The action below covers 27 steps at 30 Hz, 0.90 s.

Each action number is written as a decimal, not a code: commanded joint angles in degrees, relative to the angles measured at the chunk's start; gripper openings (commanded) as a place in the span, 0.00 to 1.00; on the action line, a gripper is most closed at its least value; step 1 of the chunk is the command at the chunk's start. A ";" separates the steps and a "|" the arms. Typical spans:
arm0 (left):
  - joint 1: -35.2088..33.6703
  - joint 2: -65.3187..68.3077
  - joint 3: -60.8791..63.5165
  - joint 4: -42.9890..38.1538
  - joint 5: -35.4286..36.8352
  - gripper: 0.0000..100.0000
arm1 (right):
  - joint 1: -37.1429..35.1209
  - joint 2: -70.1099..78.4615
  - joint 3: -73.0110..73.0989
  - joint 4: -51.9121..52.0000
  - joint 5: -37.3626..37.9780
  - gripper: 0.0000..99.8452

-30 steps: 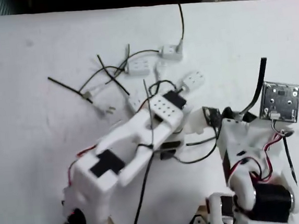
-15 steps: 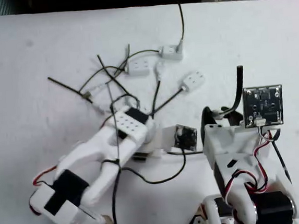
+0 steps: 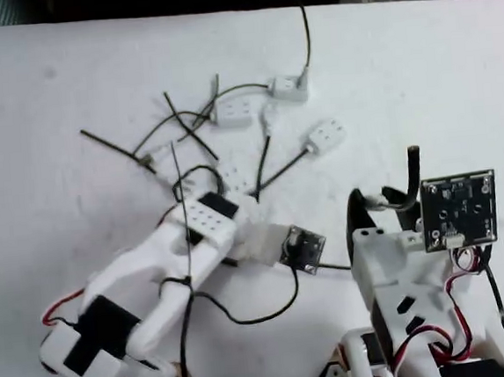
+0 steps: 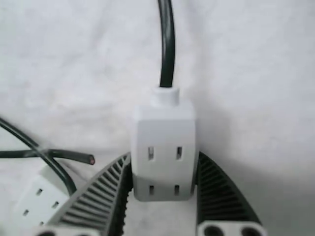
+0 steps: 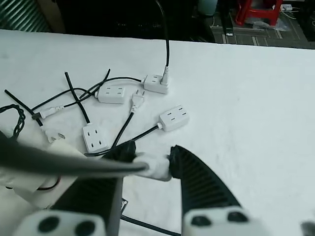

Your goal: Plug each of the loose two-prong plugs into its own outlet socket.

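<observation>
High view has white sockets and black cords clustered on the surface (image 3: 417,59). The plugged socket (image 3: 287,87) already has a plug and cord in it. A second socket (image 3: 232,111) lies just beside the plugged socket, and a third socket (image 3: 325,134) lies near it, toward the arms. A loose plug (image 3: 268,116) rests close to the plugged socket, between those two. A second loose plug (image 3: 148,160) lies well apart from the plugged socket, beyond the second socket.

In the left wrist view, the left gripper (image 4: 162,164) has its jaws pressed against both sides of a held socket (image 4: 164,142). This socket lies flat, slots up, and its black cord (image 4: 167,44) runs away from the jaws. It lies toward the arms from the plugged socket, but how far from it cannot be told.

The right gripper (image 5: 152,150) is well apart from the plugged socket, with its jaws parted and a white object with a black cord between them.
</observation>
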 commanded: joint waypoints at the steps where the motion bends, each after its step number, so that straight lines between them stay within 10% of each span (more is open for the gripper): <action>1: 0.22 -4.44 -0.44 0.00 -7.47 0.10 | -0.48 0.40 -1.58 0.04 0.53 0.02; 15: -6.02 -32.31 -1.93 13.71 7.82 0.24 | -0.48 0.48 -1.41 0.04 0.53 0.02; 27: -31.78 -62.90 11.96 18.20 24.44 0.16 | -2.15 1.01 16.09 -9.36 16.44 0.02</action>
